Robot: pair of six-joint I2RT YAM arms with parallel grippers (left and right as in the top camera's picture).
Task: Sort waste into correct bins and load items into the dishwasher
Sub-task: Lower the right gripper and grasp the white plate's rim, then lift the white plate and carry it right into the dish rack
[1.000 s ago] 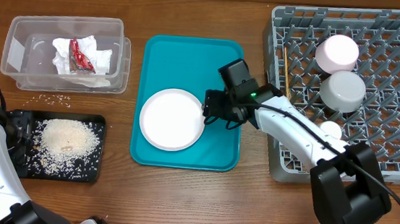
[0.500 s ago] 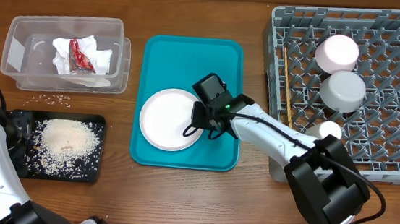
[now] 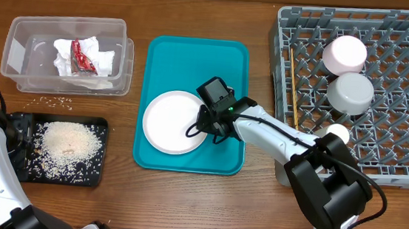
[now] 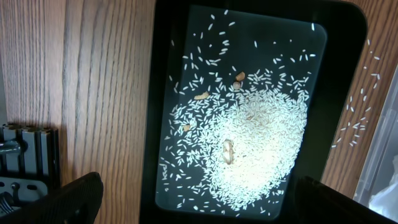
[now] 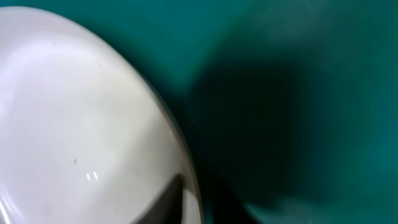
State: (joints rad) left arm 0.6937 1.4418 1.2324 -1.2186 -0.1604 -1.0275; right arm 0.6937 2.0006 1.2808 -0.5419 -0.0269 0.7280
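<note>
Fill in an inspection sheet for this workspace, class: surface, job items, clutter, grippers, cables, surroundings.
Surface: wooden table, teal tray at centre.
Job's things: plate on teal tray; napkins and red wrapper in clear tub; rice in black tray; pink dish, bowl, cup, chopsticks in rack.
Clutter: loose grains on table beside black tray.
Grippers: right gripper at plate's right rim, jaws unclear; left gripper open above black tray.
Cables: black cable along right arm.
Surroundings: nothing seen.
</note>
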